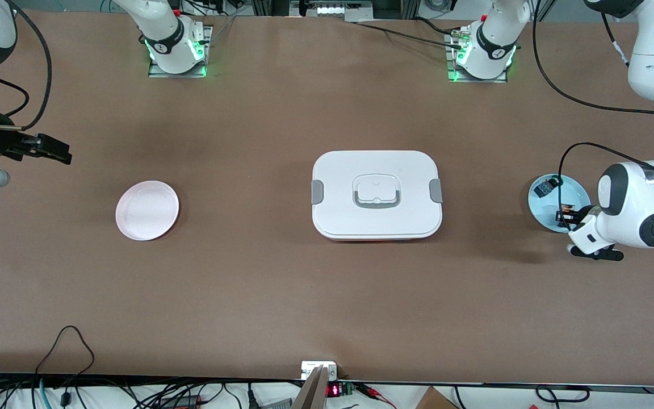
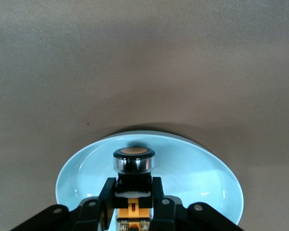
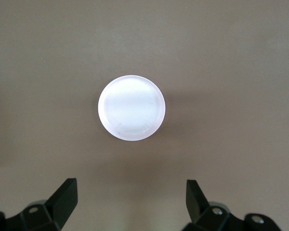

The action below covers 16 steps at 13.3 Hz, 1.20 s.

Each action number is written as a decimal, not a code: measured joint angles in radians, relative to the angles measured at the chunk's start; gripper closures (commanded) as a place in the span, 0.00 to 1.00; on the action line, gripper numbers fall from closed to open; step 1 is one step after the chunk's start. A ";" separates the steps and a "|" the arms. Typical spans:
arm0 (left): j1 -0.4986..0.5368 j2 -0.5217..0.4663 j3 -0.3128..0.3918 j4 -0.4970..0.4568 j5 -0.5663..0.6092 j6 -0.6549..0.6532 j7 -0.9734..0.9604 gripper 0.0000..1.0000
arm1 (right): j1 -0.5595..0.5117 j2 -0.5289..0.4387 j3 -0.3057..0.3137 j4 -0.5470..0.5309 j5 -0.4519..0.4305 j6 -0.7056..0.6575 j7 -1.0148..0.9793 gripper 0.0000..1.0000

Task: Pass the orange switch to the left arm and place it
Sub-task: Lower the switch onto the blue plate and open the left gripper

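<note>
Left gripper (image 2: pixel 133 198) releases the orange switch (image 2: pixel 133 166) over the blue plate (image 1: pixel 543 213), at three o'clock from the box (image 1: pixel 376 195). My right gripper (image 3: pixel 130 198), fingers spread, waits above the table near the pink plate (image 1: pixel 147 210) at nine o'clock. I judge a shallow grip could slip while clearing the box.
</note>
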 measured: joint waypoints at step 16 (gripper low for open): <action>0.004 -0.369 -0.247 0.348 -0.077 -0.495 -0.015 0.00 | -0.034 -0.137 -0.004 -0.181 0.000 0.164 -0.065 0.00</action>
